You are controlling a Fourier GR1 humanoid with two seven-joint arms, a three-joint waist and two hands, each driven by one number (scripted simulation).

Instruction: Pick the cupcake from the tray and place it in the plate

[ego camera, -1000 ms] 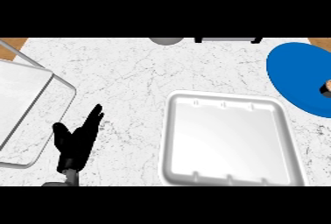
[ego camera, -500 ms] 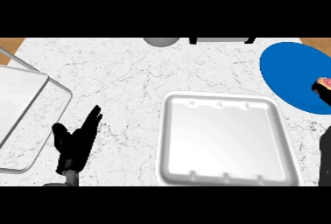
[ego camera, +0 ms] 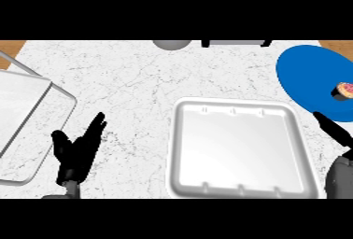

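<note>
The cupcake (ego camera: 342, 90), dark with a pink top, sits on the blue plate (ego camera: 310, 77) at the right edge. Nothing lies in the white tray (ego camera: 238, 149) at centre-right. My right hand (ego camera: 335, 131) comes in at the lower right, its straight fingers pointing up toward the plate's lower rim, apart from the cupcake and open. My left hand (ego camera: 77, 149) rests open at the lower left on the counter, fingers up, holding nothing.
A flat white panel with a thin metal frame takes up the left edge, close to my left hand. A grey round object (ego camera: 172, 44) and a dark fixture (ego camera: 234, 43) stand at the counter's far edge. White marble counter (ego camera: 138, 84) spreads between panel and tray.
My right hand has moved off the cupcake, so the plate and cupcake show more fully. My right hand has come further into view below the plate, away from the cupcake. The left hand has not moved.
</note>
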